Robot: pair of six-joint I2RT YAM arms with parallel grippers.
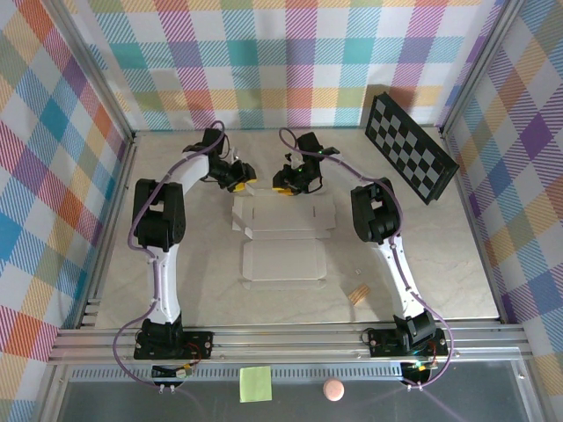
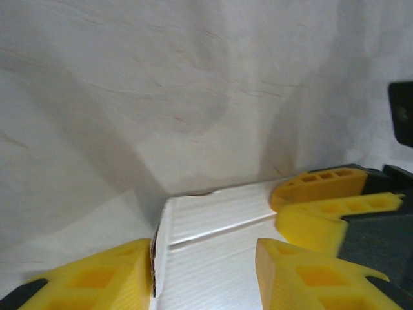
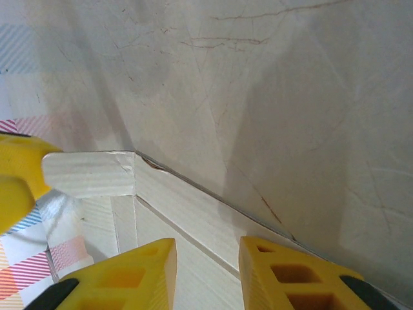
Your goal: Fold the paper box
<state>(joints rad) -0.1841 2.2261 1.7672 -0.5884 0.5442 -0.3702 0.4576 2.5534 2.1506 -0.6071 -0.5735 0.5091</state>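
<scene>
The paper box (image 1: pixel 283 260) lies as a pale, creased die-cut sheet in the middle of the table. Both grippers are at its far edge. My left gripper (image 1: pixel 236 178) stands over the far left corner. In the left wrist view its jaws (image 2: pixel 205 255) are apart over the sheet (image 2: pixel 213 226), and the left finger (image 2: pixel 103 281) touches a small side flap standing on edge. My right gripper (image 1: pixel 288 183) is just to its right. In the right wrist view it (image 3: pixel 206 248) is open above the far strip (image 3: pixel 187 200), holding nothing. A raised flap (image 3: pixel 90 173) shows beside the other gripper's yellow finger (image 3: pixel 16 181).
A black-and-white checkerboard panel (image 1: pixel 411 147) leans at the back right. A small tan piece (image 1: pixel 358 295) lies right of the sheet near the right arm. A yellow-green sticky note (image 1: pixel 255 383) and a pink round thing (image 1: pixel 332 389) sit in front of the rail.
</scene>
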